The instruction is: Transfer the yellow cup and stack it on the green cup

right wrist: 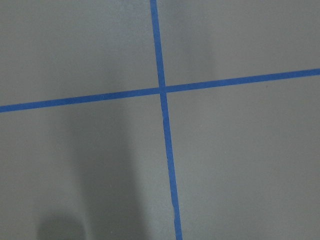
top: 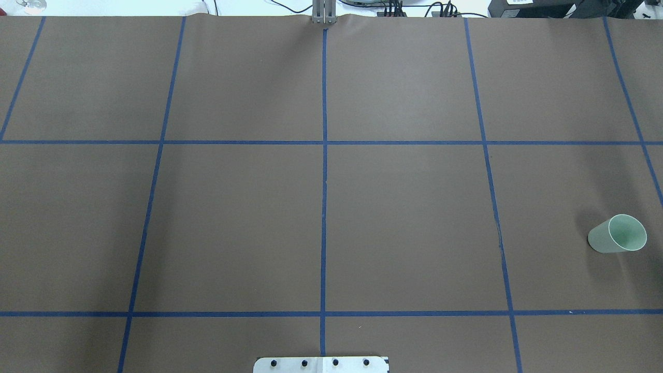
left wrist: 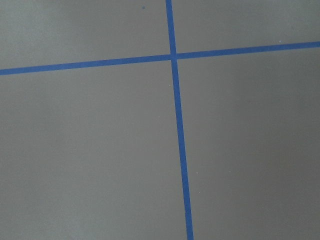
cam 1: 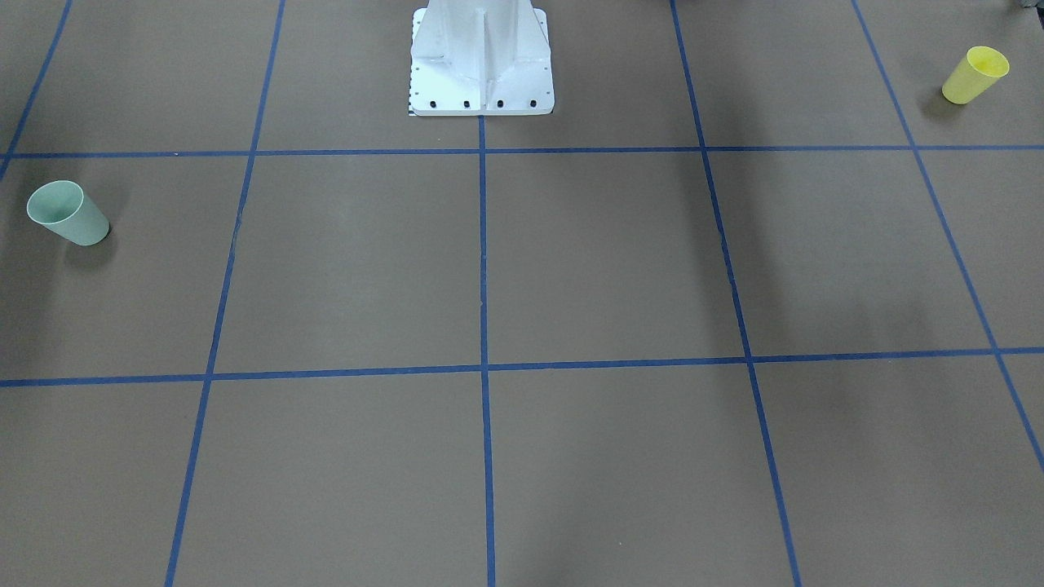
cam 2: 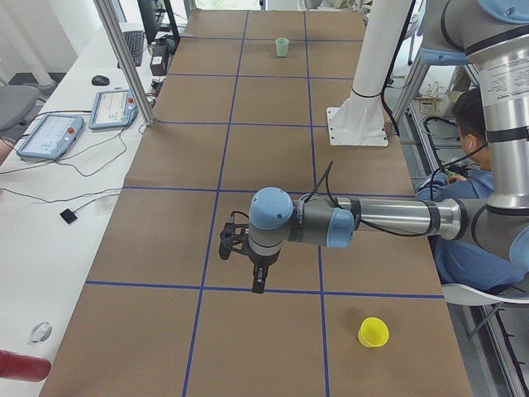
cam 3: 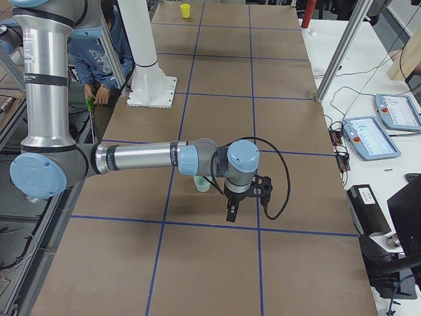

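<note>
Robotics lab, brown table (top: 233,223) gridded with blue tape (top: 324,207), teach pendants (cam 2: 50,136) on white side bench (cam 2: 50,256), seated operator (cam 2: 471,116)

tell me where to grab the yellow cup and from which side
Probably the rim wall of the yellow cup, one finger inside and one outside, coming straight down with the left gripper: it stands upright, mouth open upward, on the robot's left.

A white pedestal (cam 1: 481,57) has black screws along its plate. Beside it, the left arm (cam 2: 388,217) and right arm (cam 3: 138,157) are silver tubes with pale-blue caps; black cables (cam 3: 287,181) reach the black left gripper (cam 2: 259,287) and right gripper (cam 3: 231,216).
</note>
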